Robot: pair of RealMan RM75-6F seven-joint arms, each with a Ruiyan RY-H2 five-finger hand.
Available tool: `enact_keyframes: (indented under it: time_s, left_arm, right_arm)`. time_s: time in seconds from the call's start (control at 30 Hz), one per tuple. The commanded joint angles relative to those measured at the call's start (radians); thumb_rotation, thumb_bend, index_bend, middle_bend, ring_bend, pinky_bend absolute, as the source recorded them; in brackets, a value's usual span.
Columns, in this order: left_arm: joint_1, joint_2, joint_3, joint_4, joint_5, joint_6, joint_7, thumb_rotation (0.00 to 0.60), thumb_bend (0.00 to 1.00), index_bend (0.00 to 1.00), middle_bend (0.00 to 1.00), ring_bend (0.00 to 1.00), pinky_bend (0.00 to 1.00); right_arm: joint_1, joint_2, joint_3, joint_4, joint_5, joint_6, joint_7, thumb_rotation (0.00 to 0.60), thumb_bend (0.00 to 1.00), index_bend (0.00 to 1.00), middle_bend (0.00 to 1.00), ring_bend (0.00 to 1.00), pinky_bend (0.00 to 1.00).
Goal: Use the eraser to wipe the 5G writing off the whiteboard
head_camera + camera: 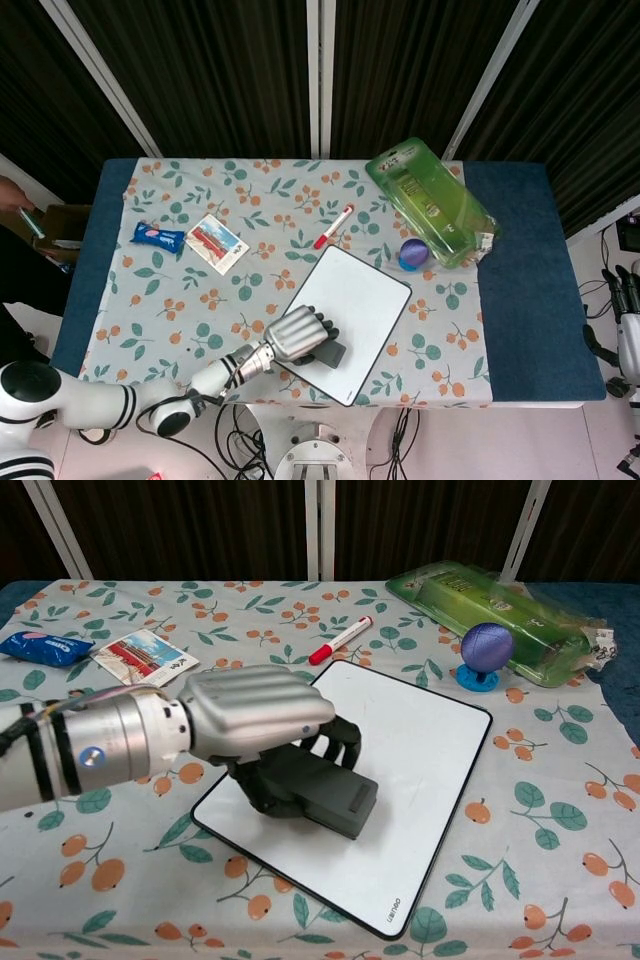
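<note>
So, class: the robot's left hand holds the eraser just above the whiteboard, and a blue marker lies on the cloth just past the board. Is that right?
Not quite: the marker is red and white, not blue, as the chest view shows. The rest holds: the left hand grips the eraser just above the whiteboard, and the marker lies on the cloth beyond it.

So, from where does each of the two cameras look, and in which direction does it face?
Head view: sits high above the table's near edge and looks steeply down on the table; the left arm and left hand show, plus part of the right hand at the frame's right edge.
Chest view: sits low at the near edge and looks forward across the tabletop; only the left hand and forearm show.
Both share the whiteboard, eraser, red marker and blue ball.
</note>
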Motion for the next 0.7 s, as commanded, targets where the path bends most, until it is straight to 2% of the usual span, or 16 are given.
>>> enact_keyframes:
  time_s: [0.03, 0.2, 0.33, 0.57, 0.7]
  left_arm:
    - [0.050, 0.081, 0.004, -0.035, -0.032, 0.062, 0.013, 0.600, 0.48, 0.61, 0.54, 0.52, 0.59]
    - [0.124, 0.146, -0.009, 0.043, -0.066, 0.146, -0.070, 0.600, 0.48, 0.61, 0.54, 0.52, 0.59]
    - [0.170, 0.160, -0.002, 0.137, -0.059, 0.179, -0.170, 0.600, 0.48, 0.60, 0.53, 0.51, 0.59]
    - [0.245, 0.145, 0.043, 0.331, -0.007, 0.201, -0.368, 0.600, 0.47, 0.58, 0.53, 0.51, 0.58]
    - [0.270, 0.137, 0.060, 0.394, 0.026, 0.213, -0.433, 0.600, 0.44, 0.48, 0.51, 0.49, 0.58]
  right_arm:
    - [0.001, 0.000, -0.001, -0.004, -0.003, 0.001, -0.005, 0.600, 0.26, 0.00, 0.00, 0.00, 0.00]
    - [0.004, 0.001, -0.002, -0.018, -0.007, 0.001, -0.023, 0.600, 0.26, 0.00, 0.00, 0.00, 0.00]
    - [0.006, 0.001, -0.002, -0.028, -0.010, 0.002, -0.036, 0.600, 0.26, 0.00, 0.00, 0.00, 0.00]
    - [0.011, -0.005, -0.005, -0.046, -0.018, 0.004, -0.065, 0.600, 0.26, 0.00, 0.00, 0.00, 0.00]
    - [0.006, 0.000, -0.006, -0.058, -0.024, 0.018, -0.078, 0.600, 0.26, 0.00, 0.00, 0.00, 0.00]
